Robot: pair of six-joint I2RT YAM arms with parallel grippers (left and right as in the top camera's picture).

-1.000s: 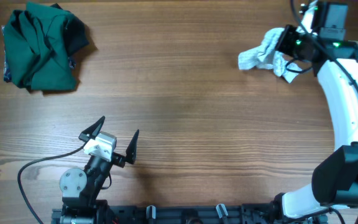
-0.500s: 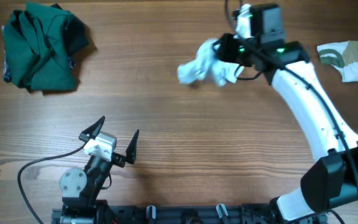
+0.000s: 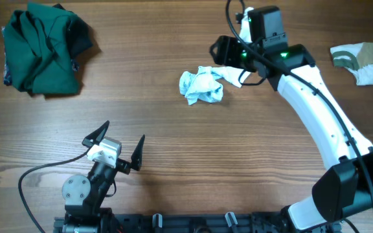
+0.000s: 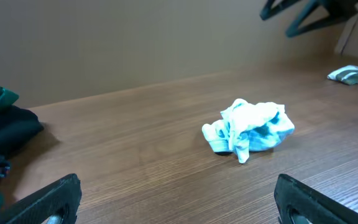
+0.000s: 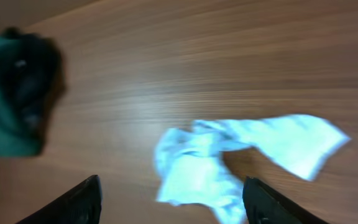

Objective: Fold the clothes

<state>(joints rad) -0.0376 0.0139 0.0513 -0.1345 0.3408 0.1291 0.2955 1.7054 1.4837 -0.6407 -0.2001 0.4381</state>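
Lying crumpled on table [image 3: 173,162], striped garment [image 3: 201,86]; right hand [image 3: 221,52], left hand [image 3: 123,131] both spread wide, empty

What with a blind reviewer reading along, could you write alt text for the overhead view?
A crumpled pale blue garment lies mid-table near the right arm's open fingers. A dark green garment sits far left, a white-and-olive piece far right.

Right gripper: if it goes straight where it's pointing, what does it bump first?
Probably the crumpled pale blue garment, lying on the table just ahead of the right gripper and its open fingers; how far is hard to judge.
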